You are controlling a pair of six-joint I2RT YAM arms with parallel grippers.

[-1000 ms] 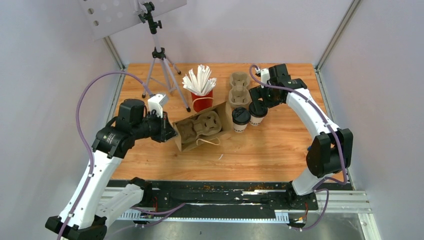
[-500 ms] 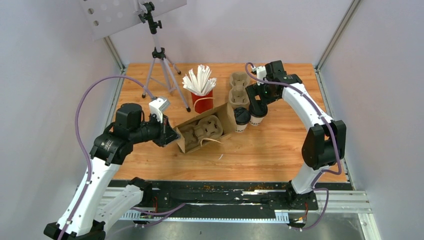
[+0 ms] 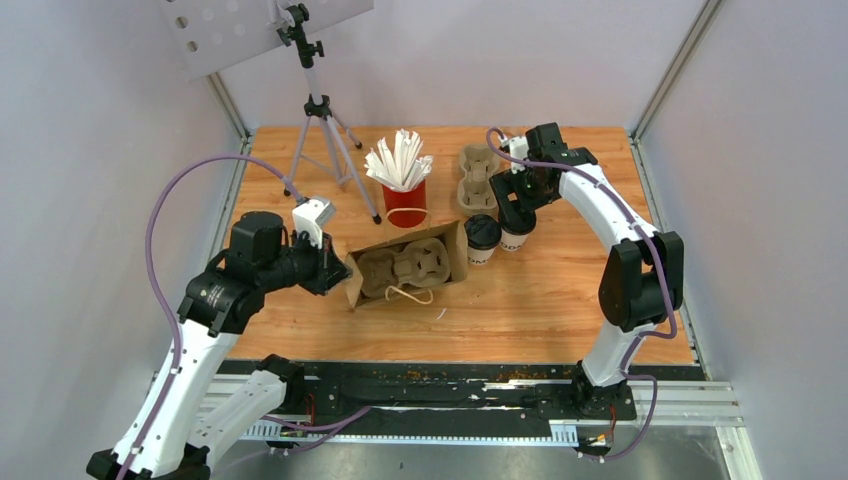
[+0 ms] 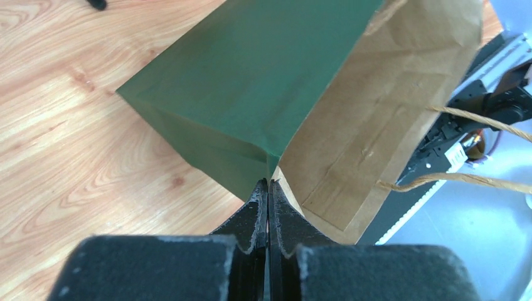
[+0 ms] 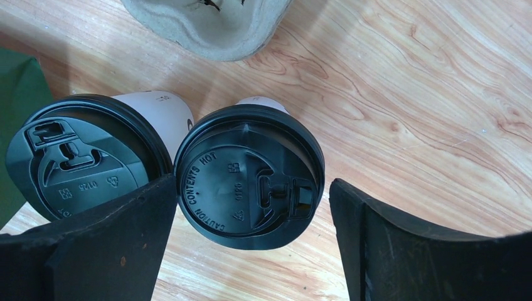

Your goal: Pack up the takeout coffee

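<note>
The left gripper (image 3: 335, 272) is nearest. Its 2 black fingers (image 4: 254, 216) are pressed fully together, pinching a folded edge of the brown paper bag (image 3: 452, 252), which has twine handles. In the left wrist view the gripper (image 4: 268, 188) bites where the bag's (image 4: 376, 113) brown face meets a green one. The bag lies on the wooden table (image 3: 560, 300), and a beige moulded pulp tray (image 3: 405, 262) shows inside it. A twine handle (image 3: 410, 293) curls at its near edge.

Just beyond the bag's right end stand 2 small white paper cups with black plastic lids, upright on the table and touching each other. The bag-side cup (image 3: 481, 236) (image 5: 81, 163) sits right by the bag. The outer cup (image 3: 514, 241) (image 5: 249, 177) is partly under the right gripper (image 3: 515, 215). In the right wrist view that gripper (image 5: 252, 188) is spread wide, 1 finger (image 5: 106, 251) over the seam between the lids and the other finger (image 5: 426, 251) clear of the outer cup. It holds nothing.

Farther back are a red cup of white straws (image 3: 404, 200), a stack of beige pulp trays (image 3: 477, 178) (image 5: 207, 25) and a light grey tripod (image 3: 320, 110).
</note>
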